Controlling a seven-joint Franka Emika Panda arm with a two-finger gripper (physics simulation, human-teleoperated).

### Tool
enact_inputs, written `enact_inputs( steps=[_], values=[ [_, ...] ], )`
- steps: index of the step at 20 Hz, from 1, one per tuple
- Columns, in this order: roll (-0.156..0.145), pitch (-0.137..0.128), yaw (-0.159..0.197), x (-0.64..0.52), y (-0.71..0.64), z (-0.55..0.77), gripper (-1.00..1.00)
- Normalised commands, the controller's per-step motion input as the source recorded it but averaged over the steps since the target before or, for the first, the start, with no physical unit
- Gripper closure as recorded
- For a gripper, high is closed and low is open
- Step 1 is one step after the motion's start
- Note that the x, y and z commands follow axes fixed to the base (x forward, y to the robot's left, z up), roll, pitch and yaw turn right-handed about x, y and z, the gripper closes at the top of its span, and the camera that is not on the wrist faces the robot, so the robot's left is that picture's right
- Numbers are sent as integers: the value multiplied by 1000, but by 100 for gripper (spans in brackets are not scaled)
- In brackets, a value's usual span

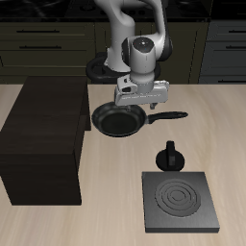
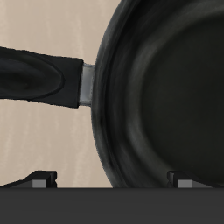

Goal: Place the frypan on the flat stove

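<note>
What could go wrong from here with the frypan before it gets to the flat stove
The gripper sits over the frypan's rim rather than its handle, so a rim grasp could let the pan tilt or slip. The stove's knob stands between pan and burner, so a low carry might knock it.

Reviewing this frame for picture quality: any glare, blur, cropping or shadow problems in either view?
Exterior view: even, soft lighting, no glare; the frypan and flat stove are sharp but small, and the gripper sits over the pan's rim, its fingertips hard to make out. Wrist view: the pan fills the frame and is cropped, black on black with only a faint sheen, while the handle stays clear.
</note>
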Motion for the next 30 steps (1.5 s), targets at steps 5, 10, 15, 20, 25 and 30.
enact_inputs(
  steps=[5,10,15,20,25,30],
  values=[
    [27,43,26,45,138,-393,-100],
    [-3,50,10,68,-34,-293,-100],
    [24,56,-8,83,-46,-346,100],
    [-1,-22,27,-59,-11,50,100],
    [-16,-41,34,-10,-22,207,100],
    [0,-5,16,18,-20,80,100]
  ],
)
